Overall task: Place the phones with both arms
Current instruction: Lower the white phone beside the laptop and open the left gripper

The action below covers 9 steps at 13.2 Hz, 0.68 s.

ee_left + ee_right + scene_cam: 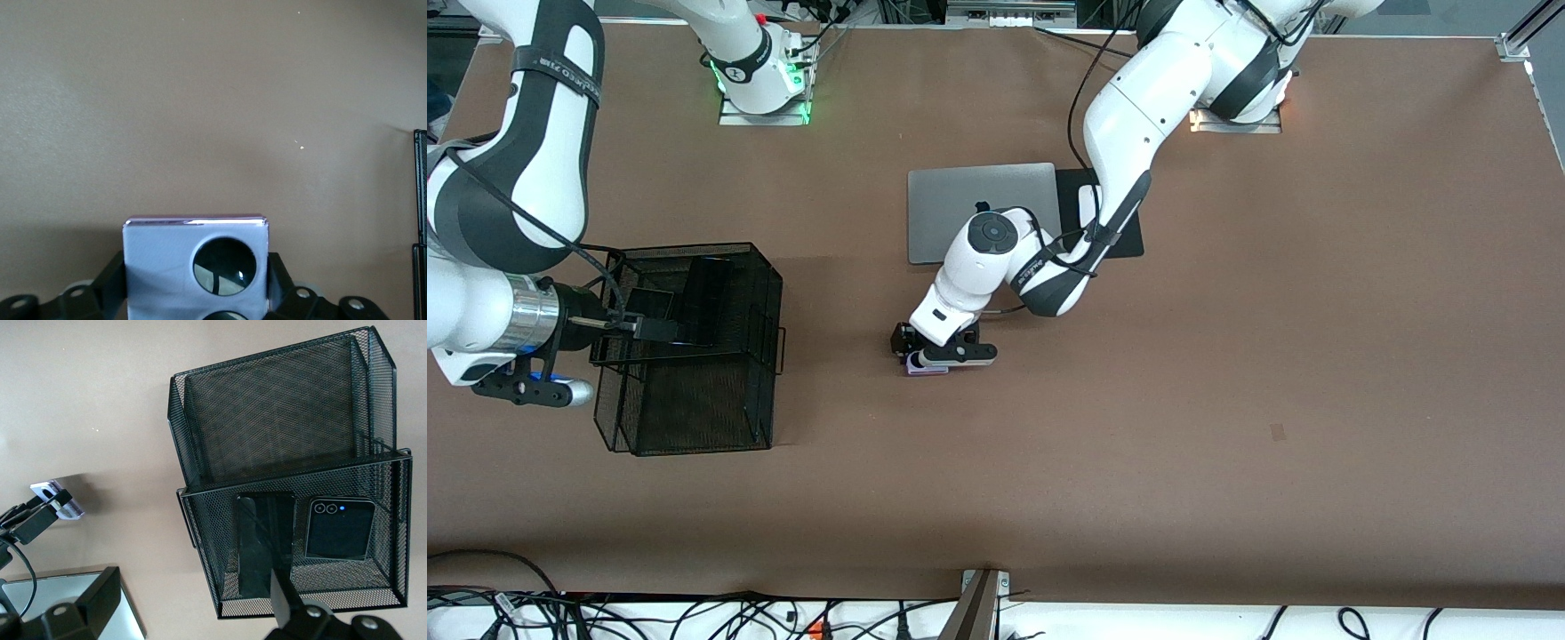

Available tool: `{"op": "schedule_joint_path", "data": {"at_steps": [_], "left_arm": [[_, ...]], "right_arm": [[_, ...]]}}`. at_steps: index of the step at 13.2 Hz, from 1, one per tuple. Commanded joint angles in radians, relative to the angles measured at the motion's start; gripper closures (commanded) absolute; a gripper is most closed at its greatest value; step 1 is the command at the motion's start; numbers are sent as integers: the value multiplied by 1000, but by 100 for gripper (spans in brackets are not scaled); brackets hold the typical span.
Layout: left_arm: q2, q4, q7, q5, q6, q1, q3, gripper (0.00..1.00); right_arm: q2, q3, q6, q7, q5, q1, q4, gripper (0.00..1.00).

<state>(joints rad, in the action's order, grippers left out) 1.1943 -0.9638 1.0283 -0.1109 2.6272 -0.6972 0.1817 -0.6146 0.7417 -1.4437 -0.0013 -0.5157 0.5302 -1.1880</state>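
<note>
A: Beginning at nine o'clock on the table (pixel 1227 400), seen from the front camera?

B: Right gripper (pixel 640 327) there, up over a black wire basket (pixel 694 418). Jaws spread wide, nothing between them. Waiting.

A: And in the basket?

B: Two compartments. In the one farther from the front camera, two phones side by side, leaning up against the mesh: a small black flip phone (pixel 339 528) toward the right arm's end, a longer black slab phone (pixel 263 543) just beside it at its three o'clock in the front view. Right gripper directly over that compartment.

A: Moving on toward the centre?

B: Left gripper (pixel 941 354) just off centre, toward eight o'clock, pointing down, low at the table. Lavender phone (pixel 193 267) inside it, face with the black circles turned to the wrist camera. Clamped or loose: cannot tell.

A: Well apart from the basket?

B: Yes, bare brown table between them.

A: Anything past that gripper?

B: At twelve o'clock from it, farther from the front camera, a closed silver laptop (pixel 960 200), partly covered by the left arm. At about one o'clock, touching the laptop's edge, a black mat (pixel 1125 236) with a white mouse (pixel 1087 204), mostly hidden by the same arm.
</note>
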Motion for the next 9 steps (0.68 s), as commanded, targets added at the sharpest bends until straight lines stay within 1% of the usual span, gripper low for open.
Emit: {"op": "schedule_joint_path", "data": {"at_steps": [1, 3, 5, 6, 8, 9], "left_arm": [[13, 43, 2, 23, -15, -8, -10, 0], [10, 45, 4, 23, -26, -10, -10, 0], [-2, 45, 4, 25, -70, -5, -7, 0], [-22, 45, 0, 30, -128, 4, -5, 0], [-82, 43, -46, 40, -318, 57, -4, 0], [-123, 37, -106, 63, -416, 92, 13, 0]], "right_arm": [[-16, -4, 25, 4, -21, -18, 34, 1], [-16, -4, 25, 4, -21, -18, 34, 1], [-16, -5, 26, 9, -21, -13, 36, 1], [-14, -5, 25, 7, -15, 11, 34, 1], [-14, -5, 23, -23, -17, 22, 36, 1], [-14, -5, 19, -26, -21, 33, 36, 1]]}}
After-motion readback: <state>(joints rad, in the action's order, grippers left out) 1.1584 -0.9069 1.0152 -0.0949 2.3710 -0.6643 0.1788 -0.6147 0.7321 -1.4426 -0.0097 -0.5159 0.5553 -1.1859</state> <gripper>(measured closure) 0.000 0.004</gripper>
